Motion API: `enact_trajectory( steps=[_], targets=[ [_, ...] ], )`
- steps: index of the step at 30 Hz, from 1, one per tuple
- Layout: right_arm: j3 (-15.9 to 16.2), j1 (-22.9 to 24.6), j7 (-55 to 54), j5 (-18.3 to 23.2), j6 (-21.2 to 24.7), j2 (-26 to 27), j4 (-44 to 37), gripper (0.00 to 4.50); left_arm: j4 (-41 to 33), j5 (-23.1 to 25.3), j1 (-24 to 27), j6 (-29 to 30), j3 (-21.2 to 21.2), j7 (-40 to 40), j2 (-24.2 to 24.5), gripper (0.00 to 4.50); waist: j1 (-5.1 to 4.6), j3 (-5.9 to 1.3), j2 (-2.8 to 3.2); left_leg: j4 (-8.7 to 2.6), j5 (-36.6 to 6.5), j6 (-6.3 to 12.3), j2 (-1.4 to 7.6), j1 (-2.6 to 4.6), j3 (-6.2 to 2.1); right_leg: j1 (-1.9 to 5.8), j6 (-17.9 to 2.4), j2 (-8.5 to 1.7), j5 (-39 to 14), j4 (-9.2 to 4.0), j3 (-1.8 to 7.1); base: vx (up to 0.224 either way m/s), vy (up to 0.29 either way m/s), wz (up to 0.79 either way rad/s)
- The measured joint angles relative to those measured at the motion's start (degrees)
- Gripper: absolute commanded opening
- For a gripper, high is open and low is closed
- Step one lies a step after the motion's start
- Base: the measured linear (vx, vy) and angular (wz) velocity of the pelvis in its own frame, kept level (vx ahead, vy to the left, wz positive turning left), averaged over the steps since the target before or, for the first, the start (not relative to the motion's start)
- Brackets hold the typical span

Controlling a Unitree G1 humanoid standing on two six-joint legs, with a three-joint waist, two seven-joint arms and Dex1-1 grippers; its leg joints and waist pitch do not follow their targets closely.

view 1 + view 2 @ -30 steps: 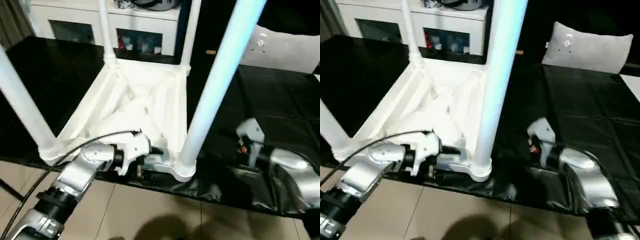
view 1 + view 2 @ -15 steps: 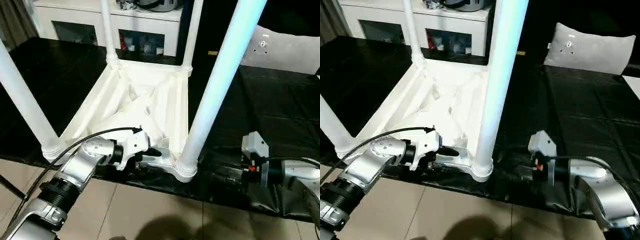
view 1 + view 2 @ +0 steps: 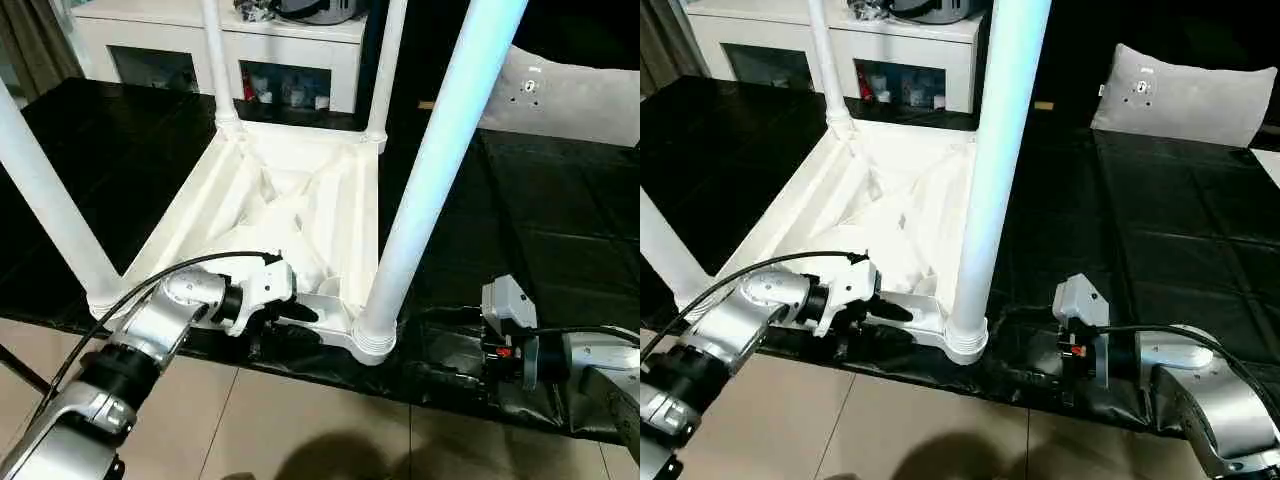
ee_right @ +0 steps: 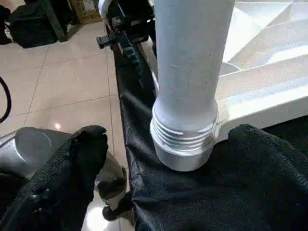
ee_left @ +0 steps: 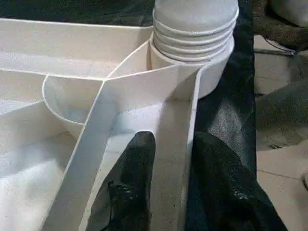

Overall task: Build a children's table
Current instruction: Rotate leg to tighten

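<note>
White table with white legs on black cloth

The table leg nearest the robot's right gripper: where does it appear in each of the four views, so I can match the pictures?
Left eye view: the near right leg, rising right of centre to the top edge.
Right eye view: centre, base at the tabletop's near corner.
Left wrist view: only its ribbed base, at the top.
Right wrist view: large, upper centre.
Shared landmark: the ribbed collar at its foot.
</note>
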Motion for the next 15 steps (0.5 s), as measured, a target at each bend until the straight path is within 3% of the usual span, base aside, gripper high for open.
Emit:
enact_trajectory(
  steps=[7,11,15],
  targets=[
    [0.1,-0.9,0.0,0.0,0.0,0.0,0.0,4.50,1.3,0.6,-0.7,-0.1,-0.9,-1.2,-0.5,0.54,-0.02,-0.25,0.53,0.00,0.0,0.04,-0.01,0.11,0.00,0.15,0.0,-0.01,0.0,-0.05,-0.01,0.000,0.000,0.00],
    [0.8,-2.8,-0.3,-0.8,-0.5,0.7,0.1,4.50,2.3,1.3,-1.2,-0.4,-0.9,-1.8,-0.9,0.20,-0.23,-0.19,0.76,0.00,0.0,0.04,0.02,0.58,-0.05,0.58,0.0,-0.01,0.0,-0.37,-0.24,0.000,0.000,0.00],
    [2.4,-6.8,0.3,-1.3,-0.9,3.1,3.0,4.33,2.6,1.5,-1.2,-1.7,-1.0,-2.4,-1.9,0.00,-1.37,-0.16,0.89,0.00,-0.1,0.15,0.06,0.48,-0.11,0.75,0.1,-0.19,0.0,-0.92,-0.69,0.000,0.000,0.00]
  ],
)
